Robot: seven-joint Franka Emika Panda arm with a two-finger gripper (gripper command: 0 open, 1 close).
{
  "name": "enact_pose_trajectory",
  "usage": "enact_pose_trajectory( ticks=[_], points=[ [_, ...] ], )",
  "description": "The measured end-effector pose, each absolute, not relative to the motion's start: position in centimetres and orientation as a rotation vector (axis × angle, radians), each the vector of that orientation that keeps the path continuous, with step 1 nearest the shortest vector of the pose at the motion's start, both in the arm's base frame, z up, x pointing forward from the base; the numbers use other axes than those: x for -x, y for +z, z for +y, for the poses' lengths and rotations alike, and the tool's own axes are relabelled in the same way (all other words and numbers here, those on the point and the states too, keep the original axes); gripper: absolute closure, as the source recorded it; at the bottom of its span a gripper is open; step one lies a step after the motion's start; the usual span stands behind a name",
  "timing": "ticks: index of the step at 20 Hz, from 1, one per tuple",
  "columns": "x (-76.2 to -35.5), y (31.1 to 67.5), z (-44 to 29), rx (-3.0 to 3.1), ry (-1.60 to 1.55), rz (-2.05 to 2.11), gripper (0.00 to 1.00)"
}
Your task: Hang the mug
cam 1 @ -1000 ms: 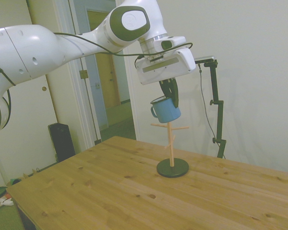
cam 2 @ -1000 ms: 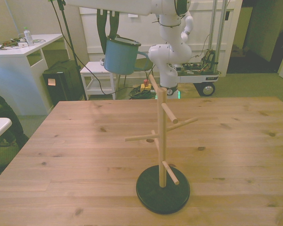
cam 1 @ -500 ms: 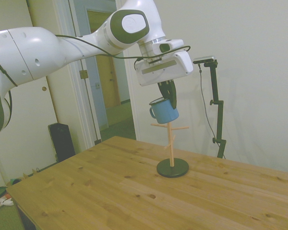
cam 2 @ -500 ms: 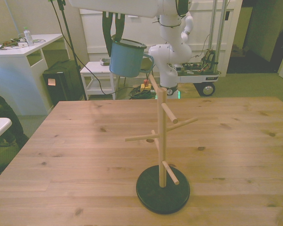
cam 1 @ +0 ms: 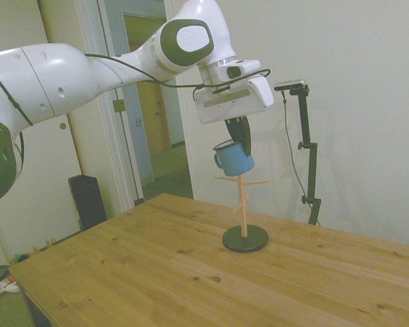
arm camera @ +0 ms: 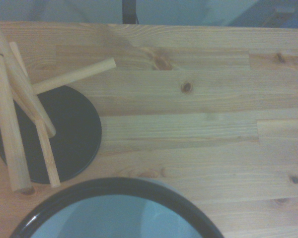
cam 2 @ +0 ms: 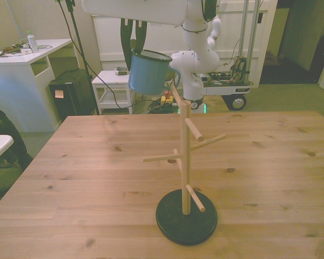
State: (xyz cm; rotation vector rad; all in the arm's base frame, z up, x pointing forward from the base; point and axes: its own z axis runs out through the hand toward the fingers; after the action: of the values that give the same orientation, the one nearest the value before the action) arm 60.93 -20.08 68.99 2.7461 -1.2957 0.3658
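The light-blue mug (cam 1: 234,157) (cam 2: 147,73) hangs in the air, slightly tilted, with my gripper (cam 1: 239,135) (cam 2: 133,44) shut on its rim. Its loop handle (cam 2: 174,77) points to the front view's right, close to the top peg of the wooden peg stand (cam 1: 243,197) (cam 2: 186,156). The stand rises from a round black base (cam 1: 245,239) (cam 2: 186,218) on the table. From the wrist, the mug's dark rim (arm camera: 114,187) shows below the stand's pegs (arm camera: 10,124) and the black base (arm camera: 74,134).
The wooden table (cam 1: 191,272) (cam 2: 86,178) spreads around the stand. Behind it in the front view stand a white desk (cam 2: 21,81), a black box (cam 2: 70,97) and a small white cart (cam 2: 114,86).
The mug has moved with my gripper toward the front view's right, nearer the stand's top peg, and tilted a little more.
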Motion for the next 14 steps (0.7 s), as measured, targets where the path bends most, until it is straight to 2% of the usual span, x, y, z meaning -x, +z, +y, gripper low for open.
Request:
enact_pose_trajectory(
  ticks=[14],
  points=[
    [-62.4,69.1,-18.6,-2.751,0.373,-1.284,1.00]
  ],
)
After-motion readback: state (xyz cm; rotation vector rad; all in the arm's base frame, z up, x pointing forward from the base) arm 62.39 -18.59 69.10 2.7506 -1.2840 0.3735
